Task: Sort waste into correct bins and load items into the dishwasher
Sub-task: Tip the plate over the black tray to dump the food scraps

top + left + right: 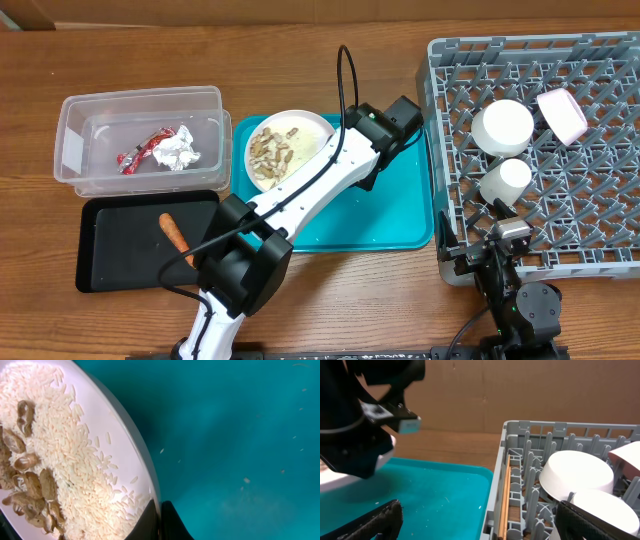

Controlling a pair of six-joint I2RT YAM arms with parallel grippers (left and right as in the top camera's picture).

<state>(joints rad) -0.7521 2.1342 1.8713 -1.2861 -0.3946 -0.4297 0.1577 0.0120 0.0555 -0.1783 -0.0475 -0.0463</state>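
Low at the frame's right, the right gripper (492, 238) hangs with jaws apart beside the dish rack (600, 230) — idle, I judge. Mid-frame, the left gripper (160, 517) is clamped on the rim of the plate (125, 445) over the teal tray (240, 435), likely to tip its rice (75, 445) and beige scraps (35, 485) toward the black tray (120, 250) at left. Beyond, upper left, the clear tub (75, 130) holds the napkin (180, 150) and wrapper (140, 152).
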